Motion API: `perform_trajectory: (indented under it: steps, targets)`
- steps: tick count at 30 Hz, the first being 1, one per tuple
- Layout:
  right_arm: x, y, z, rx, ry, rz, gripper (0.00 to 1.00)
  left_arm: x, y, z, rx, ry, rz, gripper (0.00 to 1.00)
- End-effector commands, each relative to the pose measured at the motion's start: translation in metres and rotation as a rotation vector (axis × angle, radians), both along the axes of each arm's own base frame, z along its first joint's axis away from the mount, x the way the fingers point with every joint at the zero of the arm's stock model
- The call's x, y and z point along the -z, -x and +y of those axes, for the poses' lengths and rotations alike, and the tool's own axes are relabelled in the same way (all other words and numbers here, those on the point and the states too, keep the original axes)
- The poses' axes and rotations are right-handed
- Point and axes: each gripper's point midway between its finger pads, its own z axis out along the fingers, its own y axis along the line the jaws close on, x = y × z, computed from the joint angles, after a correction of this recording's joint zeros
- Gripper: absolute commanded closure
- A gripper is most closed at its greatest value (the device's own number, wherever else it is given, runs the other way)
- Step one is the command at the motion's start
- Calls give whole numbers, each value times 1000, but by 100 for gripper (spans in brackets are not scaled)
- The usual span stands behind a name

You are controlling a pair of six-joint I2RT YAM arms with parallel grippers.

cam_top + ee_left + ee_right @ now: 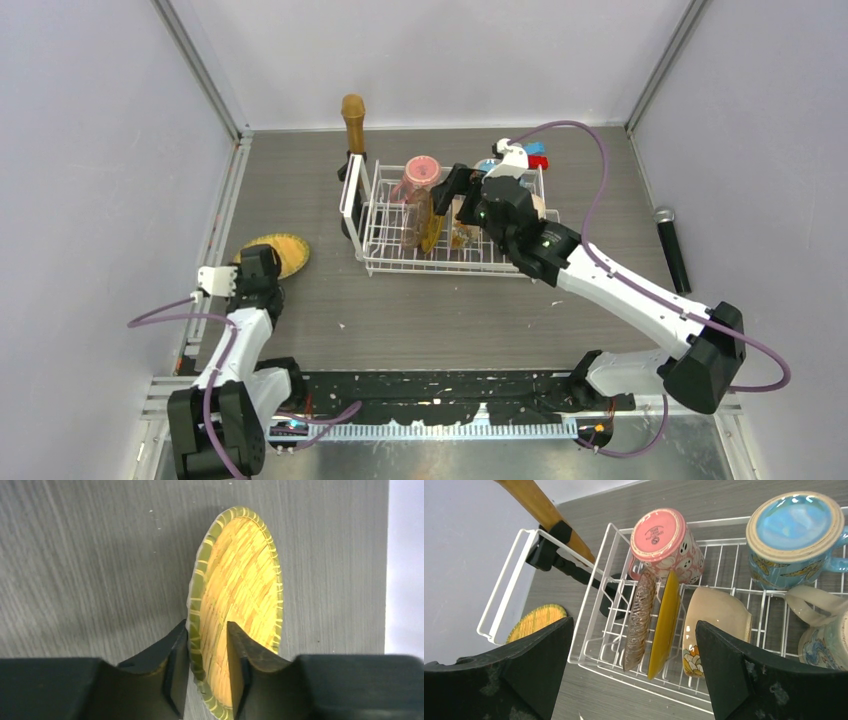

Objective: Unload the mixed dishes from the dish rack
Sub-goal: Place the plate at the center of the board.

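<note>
The white wire dish rack (440, 264) stands at the table's middle; it also shows in the right wrist view (591, 611). In it a pink mug (664, 540) and a blue mug (794, 535) stand upside down, with a cream patterned mug (824, 635) at the right. A ribbed brownish plate (640, 620), a yellow plate (665, 625) and a small pale bowl (716, 617) stand on edge. My right gripper (634, 622) is open above these plates. My left gripper (207, 660) is opening at the rim of a woven golden plate (245, 580), low at the table's left (285, 248).
A brown stick (353, 120) leans at the rack's black-and-white end panel (350, 200). A blue-and-red block (537, 155) lies behind the rack. A black microphone (672, 245) lies at the right. Walls close the table on three sides.
</note>
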Motion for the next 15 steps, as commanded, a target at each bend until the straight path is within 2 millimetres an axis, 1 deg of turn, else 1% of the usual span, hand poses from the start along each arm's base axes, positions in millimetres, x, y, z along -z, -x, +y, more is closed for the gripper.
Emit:
perform_trajectory:
  steps: [1,2,3,5,6,7,8,9,10,11,12,13,14,15]
  targets:
    - [-19,-4,6,-24,-14,-26,1,-2,9,11,-76,-15,10,56]
    - [-18,-4,6,-26,-12,-24,1,-2,10,10,-75,-14,17,49]
    - [-18,-4,7,-28,-12,-23,1,-3,10,10,-74,-14,20,45]
    - [-17,-4,7,-28,-10,-23,1,-4,10,10,-75,-14,23,43]
    - [-17,-4,7,-28,-8,-22,1,-5,10,10,-75,-14,24,40]
    - [-18,-4,7,-30,-6,-24,1,-5,11,10,-75,-13,28,35]
    - [-16,-5,7,-30,2,-19,1,-7,11,10,-75,-13,29,26]
    - [-18,-5,7,-31,7,-21,1,-8,11,10,-73,-11,32,16]
    - [-13,-5,8,-34,24,-7,1,-10,10,9,-69,-10,34,9]
    - [-16,-6,9,-38,31,-10,1,-14,10,9,-68,-10,32,4]
    - [-11,-6,10,-44,49,6,1,-17,10,10,-66,-13,33,1]
    - [-13,-7,12,-53,53,7,1,-20,10,9,-63,-15,37,1]
    - [-8,-7,14,-59,65,19,1,-24,11,10,-60,-19,41,0]
    - [-9,-7,16,-70,66,20,1,-29,12,9,-56,-23,43,0]
